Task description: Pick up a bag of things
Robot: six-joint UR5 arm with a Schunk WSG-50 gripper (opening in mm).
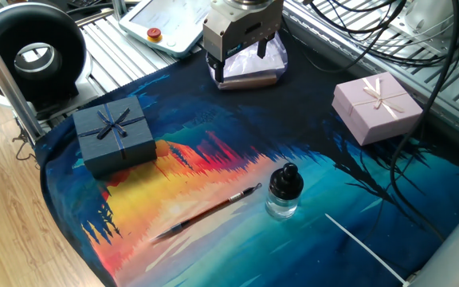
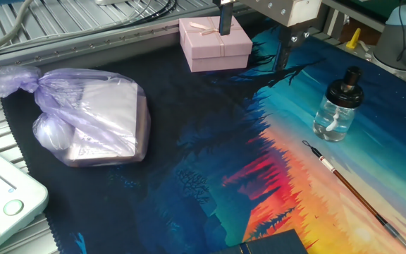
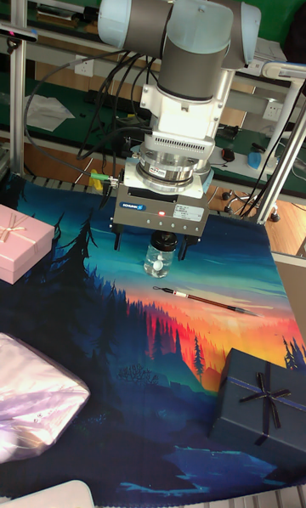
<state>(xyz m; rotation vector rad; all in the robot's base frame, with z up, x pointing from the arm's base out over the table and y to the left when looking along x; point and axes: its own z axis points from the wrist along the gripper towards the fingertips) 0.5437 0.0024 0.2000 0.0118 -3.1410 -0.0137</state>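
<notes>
The bag of things is a crinkled pale lilac plastic bag, knotted at its left end, lying flat on the dark part of the cloth; it also shows as the bag at the lower left and the bag partly behind the gripper body. My gripper hangs above the cloth, well to the right of the bag and beside the pink box. Both fingers stand wide apart with nothing between them, as the gripper shows in the tall view. In one fixed view the gripper overlaps the bag.
A pink gift box sits at the cloth's far edge. A dark blue gift box, a glass ink bottle and a brush lie on the painted cloth. A teach pendant and cables border the table.
</notes>
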